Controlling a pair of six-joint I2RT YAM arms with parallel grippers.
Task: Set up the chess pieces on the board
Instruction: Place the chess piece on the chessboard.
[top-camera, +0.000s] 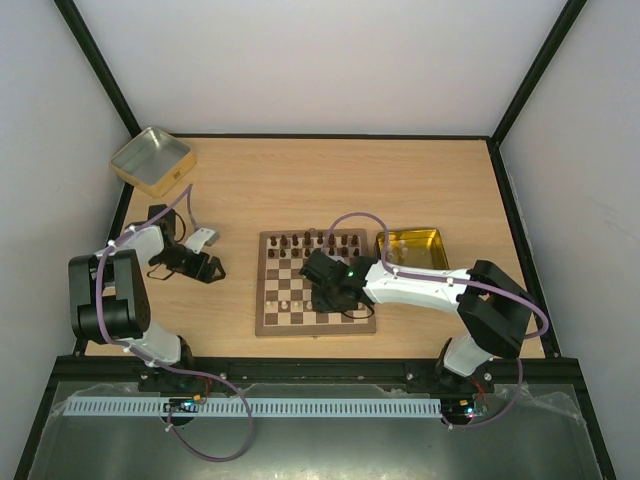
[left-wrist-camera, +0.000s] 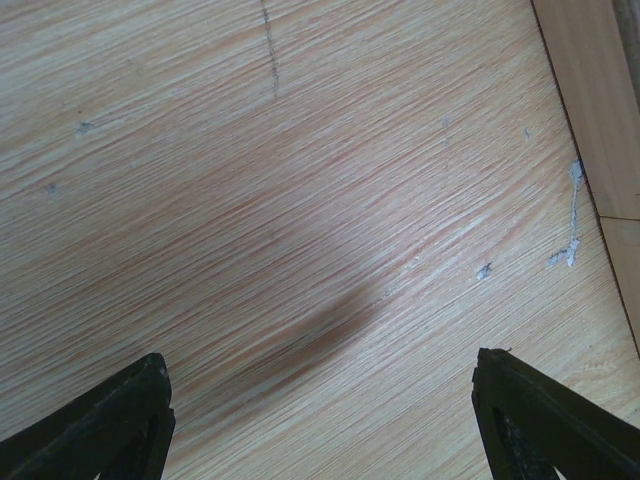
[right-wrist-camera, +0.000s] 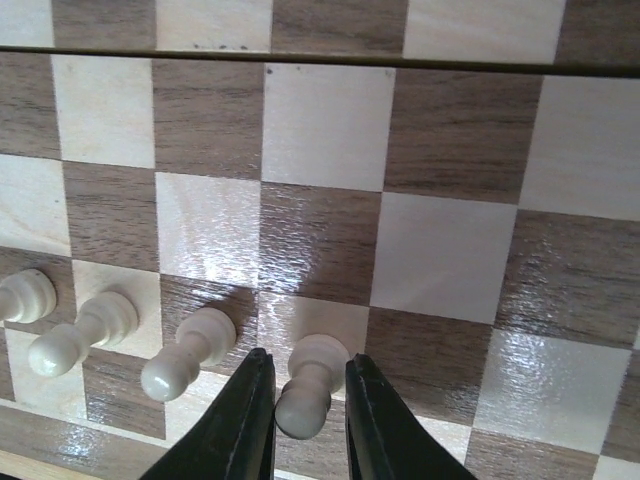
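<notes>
The board (top-camera: 316, 326) lies mid-table, and its checks (right-wrist-camera: 330, 130) fill the right wrist view. Cream-white pawns stand in a row near its front edge: one at the far left (right-wrist-camera: 25, 296), two more (right-wrist-camera: 85, 330) (right-wrist-camera: 185, 352), and one (right-wrist-camera: 308, 385) on a light square. My right gripper (right-wrist-camera: 307, 357) straddles that last pawn's head with the jaws narrowly apart; a small gap shows on the right side. It hangs over the board's front half (top-camera: 335, 292). My left gripper (left-wrist-camera: 320, 358) is open and empty over bare table, left of the board (top-camera: 205, 268).
Dark brown chessmen (top-camera: 310, 242) fill the board's far rows. A gold tin (top-camera: 410, 245) sits just right of the board, another (top-camera: 152, 158) at the far left corner. The board's edge strip (left-wrist-camera: 590, 90) shows in the left wrist view.
</notes>
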